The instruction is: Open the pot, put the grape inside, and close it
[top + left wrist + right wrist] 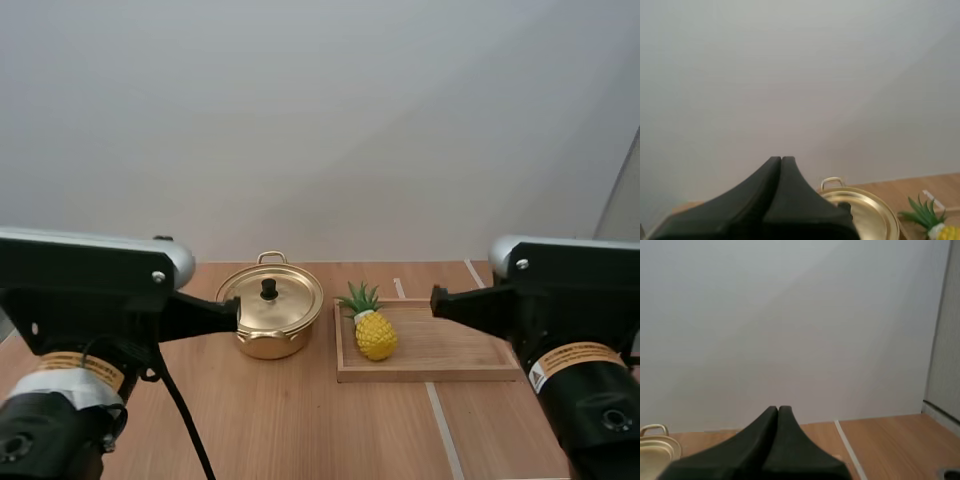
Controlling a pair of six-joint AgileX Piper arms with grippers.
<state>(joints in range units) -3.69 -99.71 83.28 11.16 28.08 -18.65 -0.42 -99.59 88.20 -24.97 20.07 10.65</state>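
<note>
Nearest the bases, the left tool point(232, 312) and the right tool point(437, 298) hang over the tabletop point(300, 430), each clenched on nothing (the fingers lie together as one wedge). Just ahead of the left tool stands the pot point(270, 338), with its lid point(272, 298) on. Beside the pot, on its right, a tray point(450, 372) carries a pineapple point(375, 335) at its left end.

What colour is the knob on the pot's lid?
The knob is black; clearest in the high view.
</note>
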